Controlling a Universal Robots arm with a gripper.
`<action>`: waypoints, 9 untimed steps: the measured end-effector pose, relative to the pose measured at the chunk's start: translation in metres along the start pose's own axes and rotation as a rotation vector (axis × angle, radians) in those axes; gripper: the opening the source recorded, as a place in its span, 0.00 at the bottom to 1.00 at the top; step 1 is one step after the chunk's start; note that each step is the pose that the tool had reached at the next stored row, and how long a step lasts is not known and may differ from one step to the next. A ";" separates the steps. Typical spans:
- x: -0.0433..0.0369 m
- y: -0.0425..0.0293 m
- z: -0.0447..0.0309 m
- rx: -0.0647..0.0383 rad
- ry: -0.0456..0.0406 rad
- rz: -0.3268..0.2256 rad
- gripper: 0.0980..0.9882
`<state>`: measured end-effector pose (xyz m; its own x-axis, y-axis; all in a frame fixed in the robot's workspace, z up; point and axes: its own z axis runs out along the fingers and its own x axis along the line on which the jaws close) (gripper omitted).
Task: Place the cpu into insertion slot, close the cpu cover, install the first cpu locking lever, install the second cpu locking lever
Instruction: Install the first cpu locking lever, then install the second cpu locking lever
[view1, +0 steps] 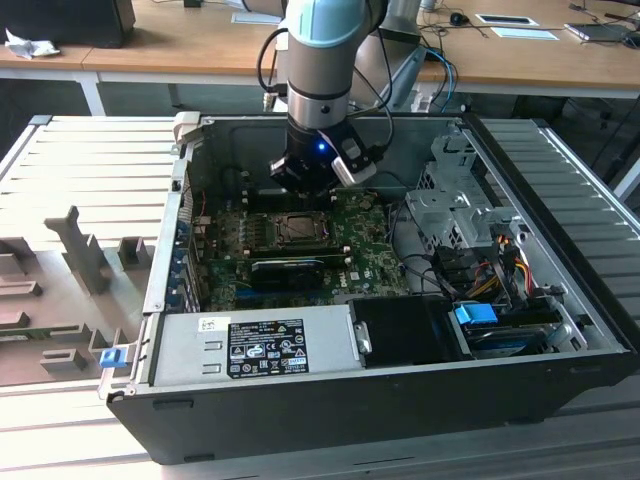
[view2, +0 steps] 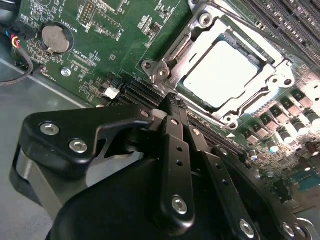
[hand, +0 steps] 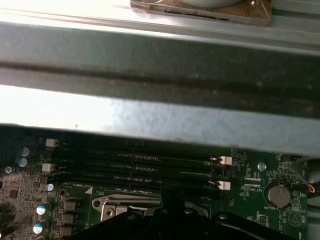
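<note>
The cpu (view2: 222, 70) lies flat in its socket on the green motherboard (view2: 100, 45), its silvery top glaring bright. The cpu cover (view2: 175, 47), a metal frame with a square window, lies down around it. My gripper (view2: 171, 100) hovers just beside the socket's corner, its black fingers (view2: 175, 150) drawn together with nothing between them. In the exterior view the gripper (view1: 305, 182) hangs over the far edge of the socket (view1: 300, 228) inside the open computer case (view1: 330, 400). How the locking levers stand I cannot tell.
Black memory slots (hand: 140, 167) run alongside the socket, close to the case's grey wall (hand: 160, 115). A coin battery (view2: 54, 39) sits on the board. A black card (view1: 290, 268), a power supply (view1: 260, 345), drive cage (view1: 450, 210) and cables (view1: 490, 270) crowd the case.
</note>
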<state>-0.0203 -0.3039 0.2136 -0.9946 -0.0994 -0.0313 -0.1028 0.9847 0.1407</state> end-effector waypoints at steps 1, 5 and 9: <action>0.0000 -0.0006 -0.0001 0.000 -0.0001 0.000 0.01; 0.0003 -0.0034 -0.0005 0.000 0.0000 0.000 0.01; 0.0007 -0.0074 -0.0011 0.000 0.0000 0.000 0.01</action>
<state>-0.0202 -0.3114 0.2136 -0.9945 -0.0995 -0.0313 -0.1030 0.9847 0.1408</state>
